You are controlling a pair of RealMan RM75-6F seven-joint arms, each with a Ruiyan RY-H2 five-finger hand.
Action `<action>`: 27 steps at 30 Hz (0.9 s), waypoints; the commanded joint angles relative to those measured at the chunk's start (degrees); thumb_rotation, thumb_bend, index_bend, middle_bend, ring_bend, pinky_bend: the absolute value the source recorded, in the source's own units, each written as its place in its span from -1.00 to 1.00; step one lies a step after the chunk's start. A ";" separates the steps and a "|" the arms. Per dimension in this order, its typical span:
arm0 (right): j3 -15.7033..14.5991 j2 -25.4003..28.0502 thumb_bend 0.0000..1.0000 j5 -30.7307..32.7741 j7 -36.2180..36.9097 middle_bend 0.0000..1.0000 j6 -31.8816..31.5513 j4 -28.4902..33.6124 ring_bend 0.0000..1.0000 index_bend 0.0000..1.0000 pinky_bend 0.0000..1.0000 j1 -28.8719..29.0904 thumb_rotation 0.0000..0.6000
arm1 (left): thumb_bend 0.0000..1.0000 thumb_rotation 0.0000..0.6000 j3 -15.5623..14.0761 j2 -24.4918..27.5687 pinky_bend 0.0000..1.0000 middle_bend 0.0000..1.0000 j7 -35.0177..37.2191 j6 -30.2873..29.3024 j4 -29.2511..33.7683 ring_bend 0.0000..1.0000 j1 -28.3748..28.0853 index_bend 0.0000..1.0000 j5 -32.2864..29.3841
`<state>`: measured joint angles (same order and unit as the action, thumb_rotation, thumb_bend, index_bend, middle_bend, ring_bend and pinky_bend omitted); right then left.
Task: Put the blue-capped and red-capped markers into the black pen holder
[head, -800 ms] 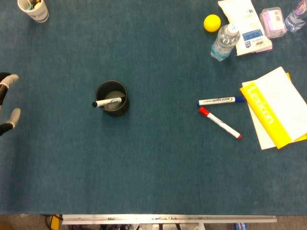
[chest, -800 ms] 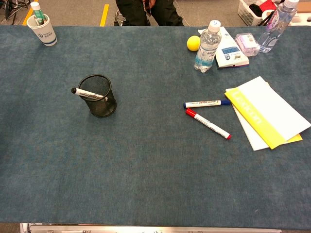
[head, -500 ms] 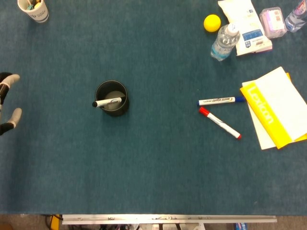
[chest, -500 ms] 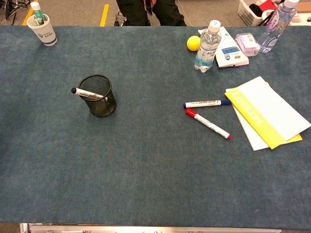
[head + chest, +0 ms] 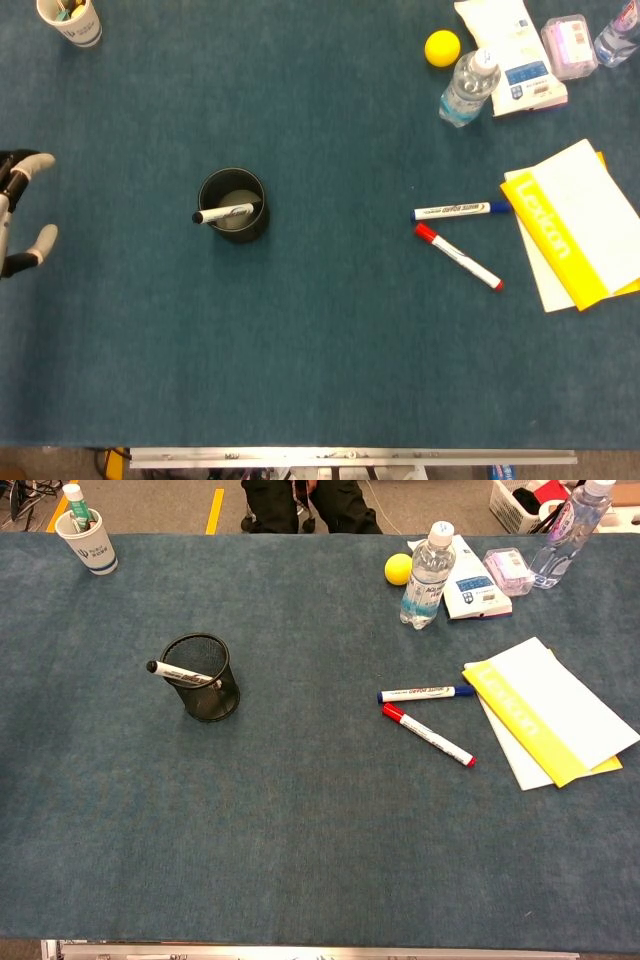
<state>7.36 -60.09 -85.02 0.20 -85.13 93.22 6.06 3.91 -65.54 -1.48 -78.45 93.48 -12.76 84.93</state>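
The blue-capped marker (image 5: 462, 210) (image 5: 426, 693) lies flat on the blue cloth right of centre, its cap pointing right. Just below it the red-capped marker (image 5: 458, 257) (image 5: 428, 734) lies slanted. The black mesh pen holder (image 5: 233, 205) (image 5: 203, 677) stands left of centre with a black-capped marker (image 5: 223, 213) leaning across its rim. My left hand (image 5: 20, 215) shows only at the far left edge of the head view, fingers spread, holding nothing, well left of the holder. My right hand appears in neither view.
A yellow and white booklet (image 5: 575, 225) lies right of the markers. At the back right are a water bottle (image 5: 467, 88), a yellow ball (image 5: 442, 48), a white packet (image 5: 512, 55) and a small box (image 5: 568, 45). A paper cup (image 5: 70, 20) stands at the back left.
My left hand has shifted slightly rightward into the head view. The markers and the holder have not moved.
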 commanded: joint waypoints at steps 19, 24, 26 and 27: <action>-0.69 0.34 -0.74 -0.86 -0.96 -0.44 -2.72 1.10 -0.65 -0.38 -0.75 -1.32 1.00 | -0.50 1.00 -2.74 -3.90 -0.54 -0.64 18.70 11.81 -9.33 -0.63 -5.86 -0.70 2.08; -0.79 0.51 -0.74 -0.97 -1.19 -0.44 -2.92 1.40 -0.65 -0.38 -0.75 -1.46 1.00 | -0.54 1.00 -3.09 -5.85 -0.55 -0.69 23.74 14.36 -12.39 -0.66 -7.92 -0.82 3.06; -0.80 0.50 -0.74 -0.99 -1.22 -0.44 -3.13 1.49 -0.65 -0.38 -0.75 -1.57 1.00 | -0.54 1.00 -3.30 -6.87 -0.56 -0.71 26.47 15.64 -13.42 -0.66 -8.87 -0.85 3.38; -0.82 0.49 -0.74 -0.99 -1.23 -0.44 -3.18 1.50 -0.65 -0.38 -0.75 -1.61 1.00 | -0.55 1.00 -3.37 -7.27 -0.56 -0.72 27.87 16.24 -13.70 -0.66 -9.31 -0.87 3.48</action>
<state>6.53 -59.59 -86.01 -1.03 -88.31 94.71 4.44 0.86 -71.63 24.03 -63.69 80.92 -20.88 87.91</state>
